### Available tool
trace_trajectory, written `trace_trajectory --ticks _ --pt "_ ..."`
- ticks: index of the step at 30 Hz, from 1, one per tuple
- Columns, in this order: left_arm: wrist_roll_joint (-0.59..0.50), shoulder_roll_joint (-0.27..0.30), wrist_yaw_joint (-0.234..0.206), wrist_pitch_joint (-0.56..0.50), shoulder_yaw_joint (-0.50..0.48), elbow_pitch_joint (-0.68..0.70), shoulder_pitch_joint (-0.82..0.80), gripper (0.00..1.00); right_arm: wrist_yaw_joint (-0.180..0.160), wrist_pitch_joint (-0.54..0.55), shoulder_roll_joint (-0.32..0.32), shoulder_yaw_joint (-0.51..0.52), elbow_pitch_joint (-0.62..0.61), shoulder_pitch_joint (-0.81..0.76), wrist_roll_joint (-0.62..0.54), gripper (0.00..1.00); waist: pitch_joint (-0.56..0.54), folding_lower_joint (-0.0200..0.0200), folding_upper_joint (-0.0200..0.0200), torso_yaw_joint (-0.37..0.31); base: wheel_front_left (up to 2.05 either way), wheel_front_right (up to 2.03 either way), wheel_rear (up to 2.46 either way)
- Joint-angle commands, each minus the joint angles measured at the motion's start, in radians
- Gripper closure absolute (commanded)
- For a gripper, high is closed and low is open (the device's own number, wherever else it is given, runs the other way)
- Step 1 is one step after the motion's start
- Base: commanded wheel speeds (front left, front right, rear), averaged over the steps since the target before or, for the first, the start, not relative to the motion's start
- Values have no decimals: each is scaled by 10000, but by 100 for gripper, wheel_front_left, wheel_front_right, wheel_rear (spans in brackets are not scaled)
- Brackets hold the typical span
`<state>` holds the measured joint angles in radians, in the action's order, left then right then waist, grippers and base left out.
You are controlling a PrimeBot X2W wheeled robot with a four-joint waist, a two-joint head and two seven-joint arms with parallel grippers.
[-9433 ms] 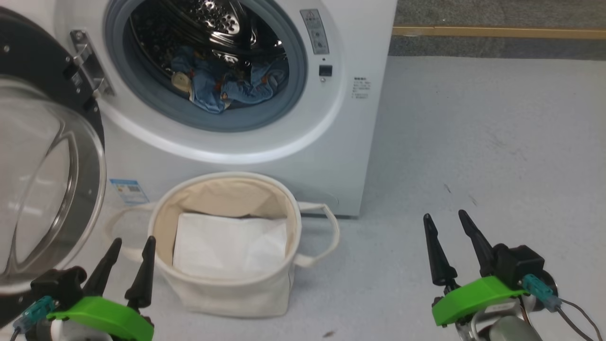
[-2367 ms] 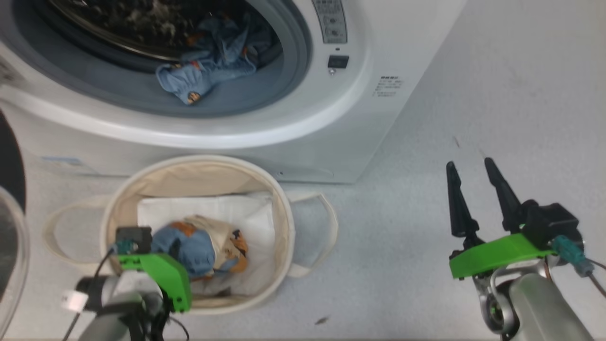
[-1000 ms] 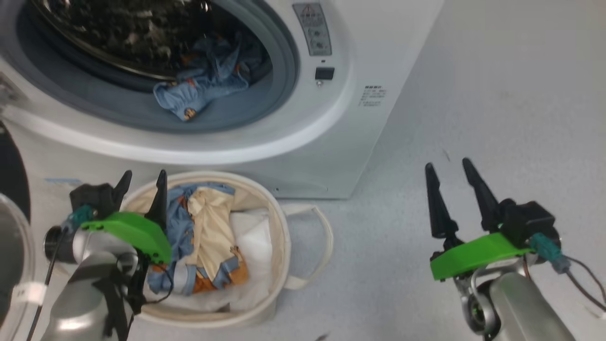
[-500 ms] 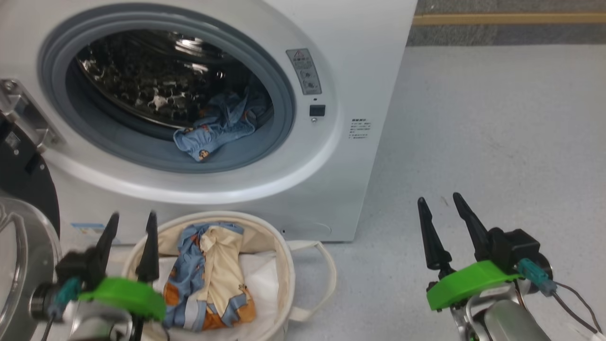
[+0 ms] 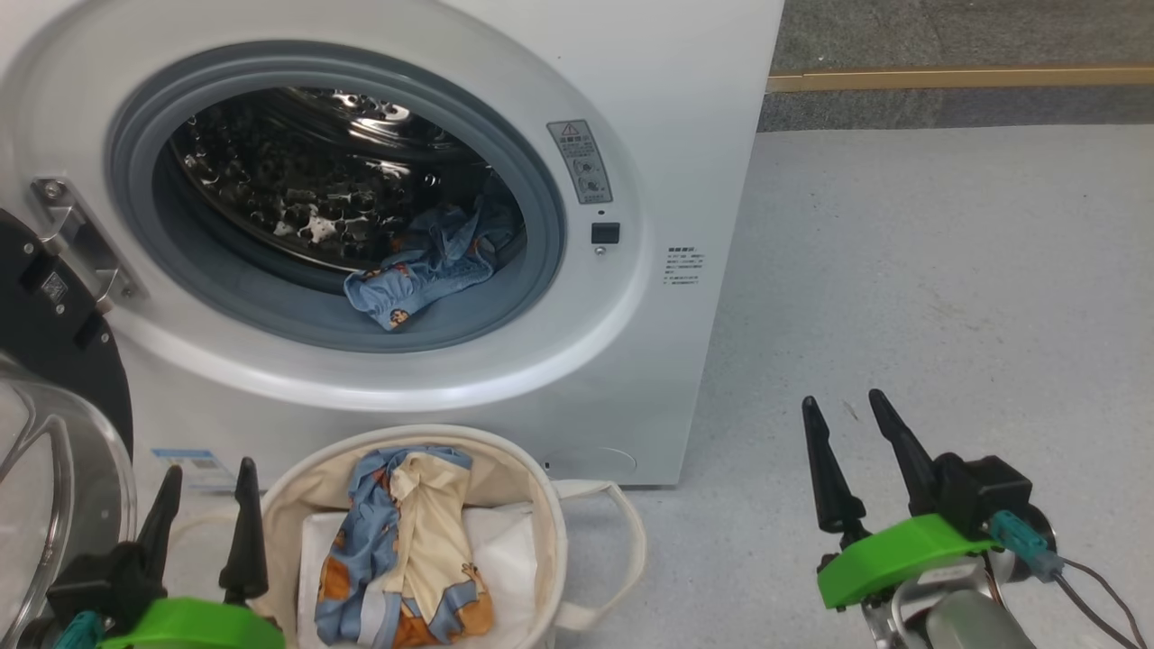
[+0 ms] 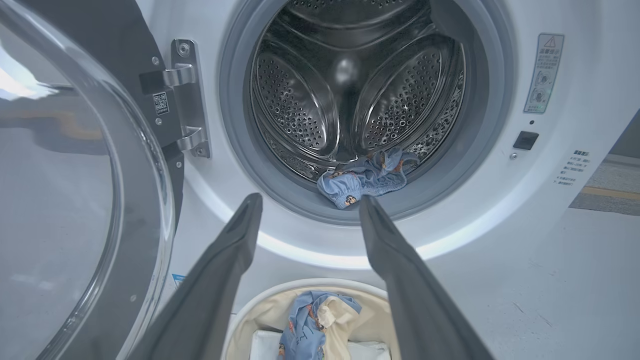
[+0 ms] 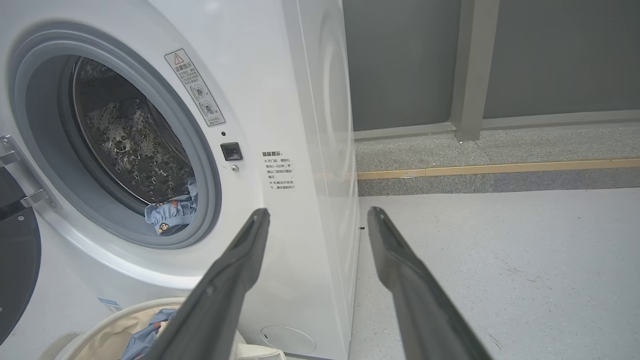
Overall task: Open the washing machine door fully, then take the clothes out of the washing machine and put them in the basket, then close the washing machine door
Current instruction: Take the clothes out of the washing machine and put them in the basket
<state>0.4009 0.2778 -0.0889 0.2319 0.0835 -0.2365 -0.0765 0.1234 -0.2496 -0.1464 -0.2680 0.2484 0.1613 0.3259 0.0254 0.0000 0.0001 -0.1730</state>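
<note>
Hanging wide apart and empty, the left jaws sat low beside the basket, at its near-left rim, fingers pointing up toward the washing machine. The right jaws, spread just as wide with nothing in them, stood well off over the floor, right of the machine's front corner. The washing machine door was swung out to the left, so the mouth was clear. Some of the clothes lay in the basket on a white sheet. One to go: a blue bear-print garment bunched at the lower right of the drum, spilling onto the grey ring. It lay ahead of and above the left jaws and a touch to their right; in the left wrist view it sat just past the fingertips, above the right-hand one. Its long axis ran across the opening, low on the left, rising to the right. The left arm looked the nearer one, lined up on it; the right would have had to cross the machine's front.
</note>
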Motion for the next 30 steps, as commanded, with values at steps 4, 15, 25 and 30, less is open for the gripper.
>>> trace_trajectory --ticks 4,15,25,30 --pt "47 325 -54 -113 -345 408 -211 0 73 -122 -3 -129 -346 190 -44 0 20 0 -1 11 0 0 0" --pt "314 364 39 -599 -194 391 -179 0 73 -122 11 -80 -364 249 -60 0 50 0 -1 15 0 0 0" --pt "377 389 77 -677 -51 346 -218 0 73 -122 5 -57 -364 284 -74 0 71 0 -1 22 0 0 0" --pt "413 402 104 -683 7 275 -275 0 73 -122 6 -79 -336 288 -65 0 67 0 -1 30 0 0 0"
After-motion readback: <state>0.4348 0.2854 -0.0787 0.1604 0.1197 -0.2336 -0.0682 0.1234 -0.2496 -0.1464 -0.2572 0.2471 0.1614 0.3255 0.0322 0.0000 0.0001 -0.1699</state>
